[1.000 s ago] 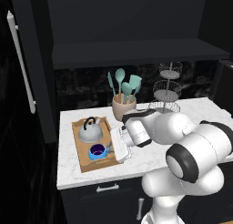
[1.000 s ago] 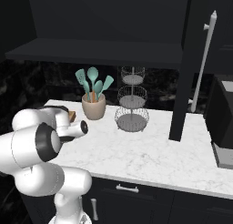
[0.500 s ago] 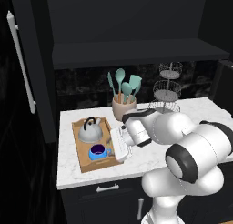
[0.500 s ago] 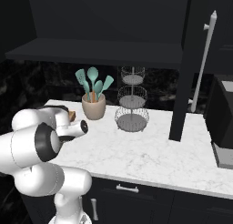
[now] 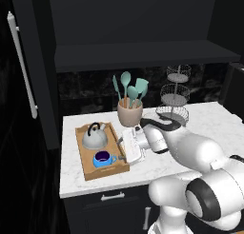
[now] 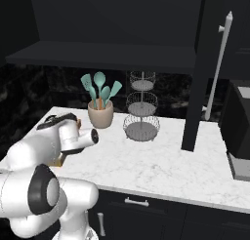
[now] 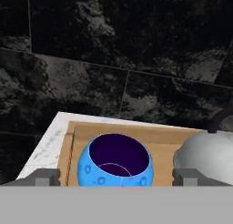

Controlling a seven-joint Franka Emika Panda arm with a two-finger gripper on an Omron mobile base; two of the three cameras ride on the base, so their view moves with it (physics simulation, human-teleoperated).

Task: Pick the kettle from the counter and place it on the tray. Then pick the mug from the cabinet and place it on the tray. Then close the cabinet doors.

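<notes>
The blue mug (image 5: 103, 159) (image 7: 91, 170) stands upright on the wooden tray (image 5: 90, 170) (image 7: 159, 136), at its near end. The grey kettle (image 5: 94, 137) (image 7: 205, 157) sits on the same tray behind it. My gripper (image 5: 122, 150) (image 7: 116, 177) hovers just right of the mug, open, its fingertips (image 7: 45, 177) spread wide on either side of the mug without touching it. The tray lies at the left end of the marble counter (image 5: 205, 126). Both cabinet doors (image 5: 28, 71) (image 6: 202, 73) stand open, showing the dark shelf (image 5: 143, 54).
A beige crock of teal utensils (image 5: 129, 112) (image 6: 100, 112) stands close behind my hand. A wire tiered stand (image 5: 174, 97) (image 6: 142, 107) is further right. The open right door juts out over the counter in the right base view.
The jaws have opened from shut and let go of the mug, which now stands free on the tray. The hand has drawn back slightly from it.
</notes>
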